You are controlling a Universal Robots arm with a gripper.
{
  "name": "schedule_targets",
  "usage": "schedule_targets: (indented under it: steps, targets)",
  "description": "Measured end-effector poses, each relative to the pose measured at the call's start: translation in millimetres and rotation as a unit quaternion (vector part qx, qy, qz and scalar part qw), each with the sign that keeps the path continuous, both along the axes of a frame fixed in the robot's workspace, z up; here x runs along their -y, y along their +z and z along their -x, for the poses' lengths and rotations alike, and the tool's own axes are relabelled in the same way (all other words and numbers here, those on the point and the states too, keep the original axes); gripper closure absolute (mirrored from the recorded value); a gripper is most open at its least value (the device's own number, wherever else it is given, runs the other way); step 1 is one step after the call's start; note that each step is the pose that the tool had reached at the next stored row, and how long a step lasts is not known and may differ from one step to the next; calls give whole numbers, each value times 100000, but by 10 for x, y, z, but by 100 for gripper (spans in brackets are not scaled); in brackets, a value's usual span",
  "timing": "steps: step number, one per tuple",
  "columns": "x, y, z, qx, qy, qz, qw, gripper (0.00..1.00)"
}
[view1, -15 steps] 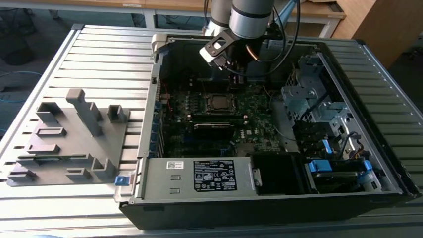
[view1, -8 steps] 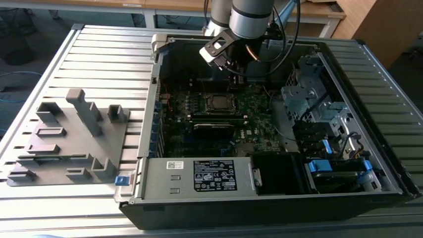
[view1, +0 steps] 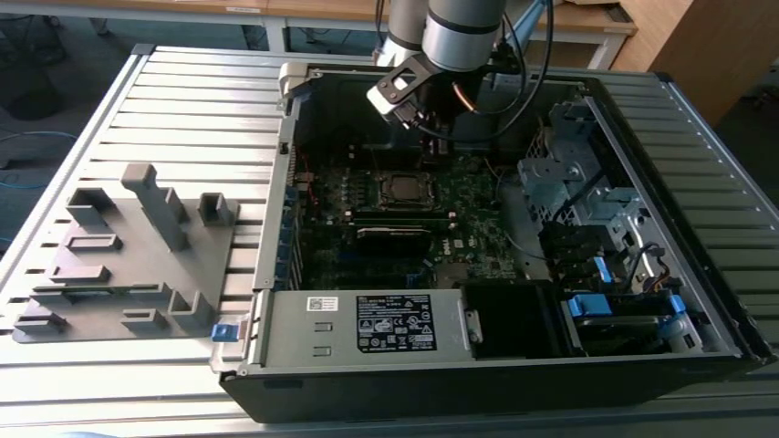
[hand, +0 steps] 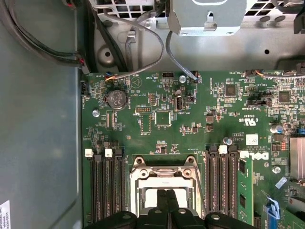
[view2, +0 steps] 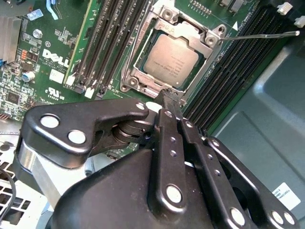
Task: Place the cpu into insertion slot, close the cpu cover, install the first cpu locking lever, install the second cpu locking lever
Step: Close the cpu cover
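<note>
- The gripper (view2: pixel 169 95) is closest: its two black fingers (view2: pixel 167 129) look clenched together with nothing between them. The tip is right at the near edge of the insertion slot (view2: pixel 127 81). Can't tell whether it's actually touching the rim.
- The cpu (view2: pixel 174 61) sits flat in the slot, silver top up. The cpu cover (view2: pixel 188 30) looks to be down around it, with the chip showing through the window.
- A thin wire lever (view2: pixel 267 35) sticks out from the slot's corner, across the memory slots (view2: pixel 233 67). My read is that it's unlatched, so we're at the lever part.
- Tip for this step, imo: push the wire with the closed fingertip, low and slow. Keep pressure on the lever itself so the tip doesn't skid onto the chip or the memory slots.
- Farther out, in the exterior view, the arm hangs over the open computer case (view1: pixel 487 394), with the power supply box (view1: pixel 365 324) along one side.
</note>
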State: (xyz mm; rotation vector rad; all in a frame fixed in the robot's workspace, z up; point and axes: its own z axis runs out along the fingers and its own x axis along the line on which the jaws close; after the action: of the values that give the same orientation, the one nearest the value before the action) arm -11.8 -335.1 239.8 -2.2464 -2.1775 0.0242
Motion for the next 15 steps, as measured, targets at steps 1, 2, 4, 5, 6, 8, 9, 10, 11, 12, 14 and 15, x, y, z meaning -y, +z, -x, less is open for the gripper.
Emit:
schedule_targets:
  steps: [1, 2, 4, 5, 6, 8, 9, 10, 11, 12, 14, 15]
  targets:
    - [0, 0, 0, -106, -3, 0, 100000, 89]
    - [0, -1, 0, -215, -2, 2, 100000, 89]
    - [0, -4, 0, -513, 0, 5, 99999, 89]
    - [0, -4, 0, -655, 1, 28, 99998, 89]
    - [0, -4, 0, -752, -1, 48, 99997, 89]
    - [0, -5, 0, -784, -3, 41, 99997, 89]
    - [0, -5, 0, -788, -2, 40, 99997, 89]
    - [0, -5, 0, -790, 1, 39, 99997, 89]
    - [0, -5, 2, -789, 4, 40, 99997, 89]
    - [0, -5, 7, -788, 1, 39, 99997, 89]
    - [0, -5, 20, -788, 1, 36, 99997, 89]
    - [0, -5, 28, -787, 3, 36, 99997, 89]
